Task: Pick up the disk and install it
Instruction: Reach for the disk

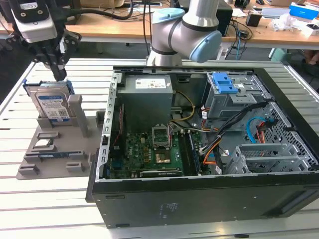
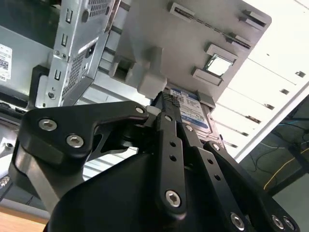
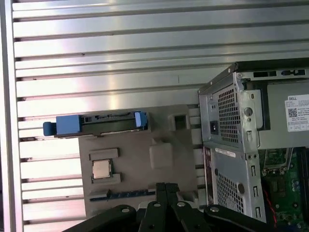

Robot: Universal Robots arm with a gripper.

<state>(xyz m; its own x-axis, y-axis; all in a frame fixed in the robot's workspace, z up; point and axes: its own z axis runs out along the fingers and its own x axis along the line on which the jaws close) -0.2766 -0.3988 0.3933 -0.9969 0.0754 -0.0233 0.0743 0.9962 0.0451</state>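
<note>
Exterior view, fingers: black, pointing down, pressed together with nothing between them. Tips sit just above the top edge of the disk; contact cannot be told.
First wrist view, fingers: the two tips meet with no gap.
Disk: stands upright on its edge in a slot of the holder, outside the computer case. Labelled face towards the exterior camera, blue frame along the edges. Seen edge-on in the first wrist view.
Holder: grey block on the worktop, at the exterior view's left of the case and just beside it. A processor chip and a memory stick lie flat in its other recesses.
Computer case: lies open, motherboard exposed; blue latch on the drive cage.
Worktop: slatted metal.
</note>
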